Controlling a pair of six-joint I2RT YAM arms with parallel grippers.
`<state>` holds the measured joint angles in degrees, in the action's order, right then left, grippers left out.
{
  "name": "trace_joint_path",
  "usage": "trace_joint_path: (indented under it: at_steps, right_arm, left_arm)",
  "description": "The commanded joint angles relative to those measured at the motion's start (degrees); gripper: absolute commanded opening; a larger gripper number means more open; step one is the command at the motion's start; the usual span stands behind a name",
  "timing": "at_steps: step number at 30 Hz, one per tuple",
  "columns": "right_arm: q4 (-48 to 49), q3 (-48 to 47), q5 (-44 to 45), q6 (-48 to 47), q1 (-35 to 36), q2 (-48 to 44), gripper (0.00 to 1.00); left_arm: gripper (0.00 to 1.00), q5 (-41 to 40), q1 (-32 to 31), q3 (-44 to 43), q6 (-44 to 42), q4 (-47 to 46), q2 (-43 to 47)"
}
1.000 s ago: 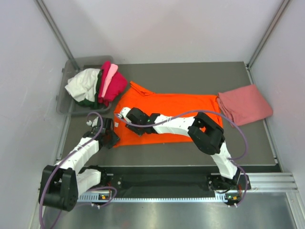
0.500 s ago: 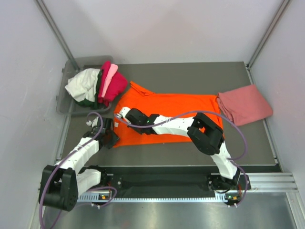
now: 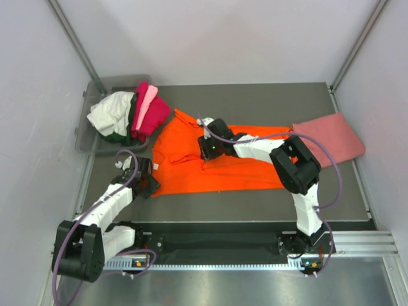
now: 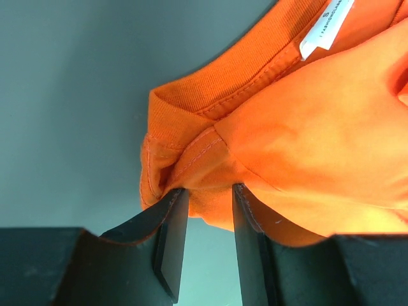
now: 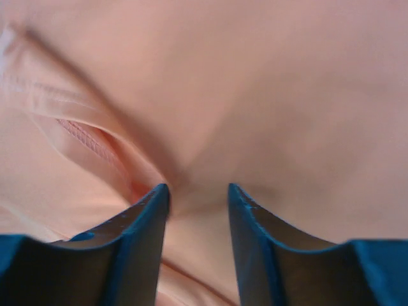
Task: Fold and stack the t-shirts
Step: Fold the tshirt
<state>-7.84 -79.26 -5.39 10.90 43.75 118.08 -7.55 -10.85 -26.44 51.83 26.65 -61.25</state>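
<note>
Overhead, the orange t-shirt [image 3: 223, 175] is seen spread on the tabletop [image 3: 255, 102], near the centre. Its long axis is laid from left edge to right edge, with the collar end toward the left. A folded salmon-pink t-shirt [image 3: 328, 139] lies by the right edge. From the left wrist, the left gripper [image 4: 207, 191] is shown part open over a bunched fold beside the collar [image 4: 242, 76]. From the right wrist, the right gripper [image 5: 197, 197] is part open over a pucker of the same cloth. The cloth is judged light, limp and easily dragged, and best taken at seams or corners.

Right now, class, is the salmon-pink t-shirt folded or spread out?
Folded: the salmon-pink t-shirt lies as a compact rectangle, layered edges showing.
</note>
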Motion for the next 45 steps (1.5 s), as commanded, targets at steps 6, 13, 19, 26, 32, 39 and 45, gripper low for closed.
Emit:
trace_joint_path:
  at_steps: [6,13,19,26,32,39,45]
  right_arm:
    - [7.48,6.49,-9.55,3.96,-2.61,-9.17,0.52]
    - [5.21,3.07,-6.41,-0.78,2.30,-9.19,0.48]
    - [3.36,-3.08,-4.28,-2.10,7.31,-4.72,0.37]
    - [3.43,-10.47,-5.86,-0.18,10.66,2.50,0.09]
    - [3.97,-14.16,-6.74,2.02,11.18,5.75,0.00]
    - [-2.00,-22.50,-6.48,1.94,12.06,12.07,0.00]
    - [-2.97,-23.74,-1.74,1.59,13.20,14.63,0.00]
  left_arm:
    - [0.39,-4.84,0.39,2.79,-0.24,1.12,-0.36]
    - [0.40,-5.01,0.39,3.41,-0.42,0.59,0.70]
    - [0.40,-4.93,0.48,3.76,-0.33,0.50,2.10]
    - [0.40,-4.84,0.39,4.20,-0.24,0.15,2.02]
    - [0.40,-5.19,0.39,4.38,-0.07,0.33,2.02]
    - [0.40,-5.46,0.48,4.38,0.02,0.77,2.89]
    - [0.40,-5.54,0.48,4.64,0.02,0.50,2.98]
